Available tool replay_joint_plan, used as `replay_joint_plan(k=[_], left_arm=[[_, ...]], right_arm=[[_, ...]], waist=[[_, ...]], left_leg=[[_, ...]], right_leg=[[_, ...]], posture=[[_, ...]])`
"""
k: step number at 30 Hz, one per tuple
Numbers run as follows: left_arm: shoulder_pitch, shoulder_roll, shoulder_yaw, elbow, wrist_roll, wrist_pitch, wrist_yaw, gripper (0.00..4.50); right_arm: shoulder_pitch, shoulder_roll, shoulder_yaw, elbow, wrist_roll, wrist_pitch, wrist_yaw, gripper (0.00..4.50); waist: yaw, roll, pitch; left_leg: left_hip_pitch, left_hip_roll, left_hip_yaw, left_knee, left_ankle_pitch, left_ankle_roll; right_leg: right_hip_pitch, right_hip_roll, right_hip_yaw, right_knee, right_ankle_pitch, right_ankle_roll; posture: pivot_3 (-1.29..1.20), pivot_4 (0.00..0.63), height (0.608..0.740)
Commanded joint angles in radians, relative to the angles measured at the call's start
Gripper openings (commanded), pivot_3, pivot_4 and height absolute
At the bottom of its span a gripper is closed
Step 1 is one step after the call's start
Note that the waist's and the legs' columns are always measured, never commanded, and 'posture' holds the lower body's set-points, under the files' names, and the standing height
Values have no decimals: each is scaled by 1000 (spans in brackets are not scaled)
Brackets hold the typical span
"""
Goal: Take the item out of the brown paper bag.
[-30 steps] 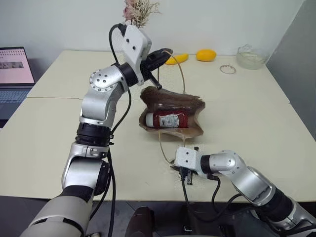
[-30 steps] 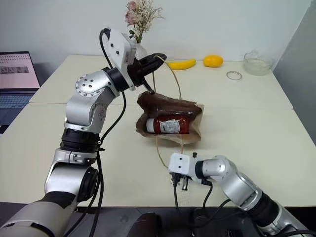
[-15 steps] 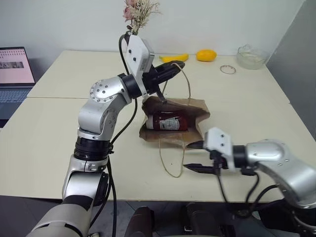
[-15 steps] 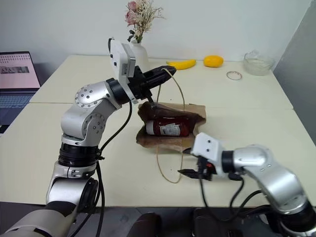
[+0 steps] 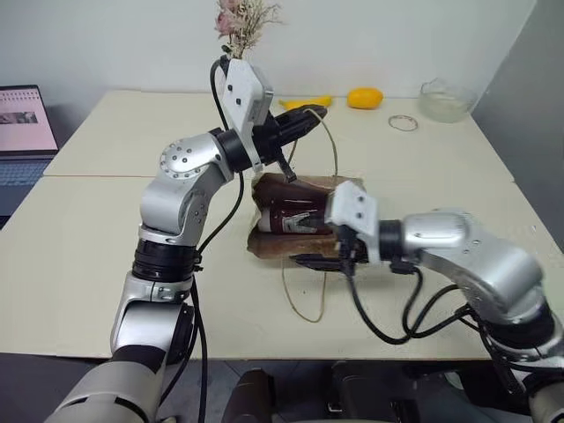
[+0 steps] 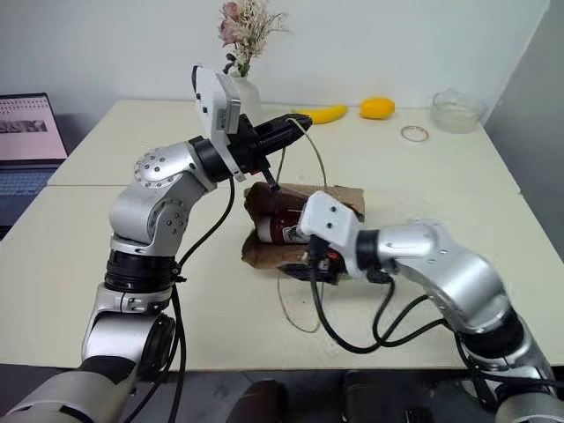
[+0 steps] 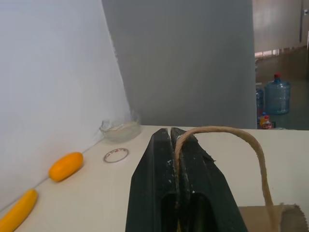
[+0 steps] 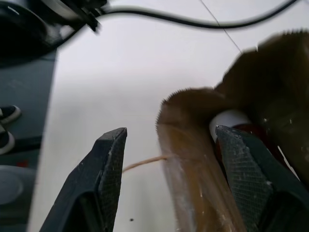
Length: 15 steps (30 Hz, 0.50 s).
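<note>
Brown paper bag (image 5: 304,220) stands upright at centre frame on the cream counter (image 5: 106,264), mouth open upward. A red ketchup bottle (image 5: 286,216) sits inside it, label partly visible through the opening.

Left end effector (image 5: 308,115) is above the bag, upper centre of frame, fingers pressed together and pinching one tan cord handle (image 7: 219,133). In the left wrist view the cord runs between the two black fingers (image 7: 154,179) and arcs down to the bag's edge. That handle is pulled up taut in a loop over the bag.

Right end effector (image 8: 169,169) is at the bag's mouth, centre frame, jaws spread wide. In the right wrist view one finger (image 8: 108,174) is outside the bag over bare counter, and the other (image 8: 246,169) is at the bottle's side, with the bag's near lip and the bottle's white cap (image 8: 229,121) between them. Not gripping anything; can't tell if the far finger touches the bottle.

The second cord handle (image 5: 304,295) lies slack on the counter in a loop just below the bag, toward the frame's bottom edge.

Rest of the counter:
- Banana (image 6: 322,115) and an orange fruit (image 6: 377,107) at upper centre, near the wall.
- Thin ring (image 5: 404,123) and a glass bowl (image 5: 445,100) at upper right.
- Vase of dried flowers (image 6: 245,26) at top centre, behind the left arm.
- Open laptop (image 5: 22,132) at the left edge.
</note>
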Motion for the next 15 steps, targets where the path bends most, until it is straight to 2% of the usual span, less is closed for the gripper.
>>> replay_joint_plan(k=[1,3,10,15], left_arm=[[-39,7,22,0,9,-39,-11,0],[-41,8,20,12,13,-51,-13,0],[-52,2,16,41,24,-78,-21,0],[-70,1,14,61,27,-89,-33,0]], right_arm=[[-65,27,112,87,-161,-100,-67,4019],[-113,62,167,163,-248,-134,-110,4468],[-196,100,301,317,-460,-239,-115,4468],[-235,98,406,392,-614,-314,-64,4468]], waist=[[1,0,0],[1,0,0],[0,0,0],[-2,0,0]], left_leg=[[-1,-1,1,0,0,0],[-2,-1,1,1,0,0],[-3,1,-1,0,0,0],[-3,0,0,1,0,0]], right_leg=[[-1,-1,0,0,0,0],[-2,-1,0,0,0,1],[-3,-1,0,1,0,0],[-3,0,0,1,0,0]], posture=[[0,150,740],[0,150,740],[0,150,740],[0,150,740]])
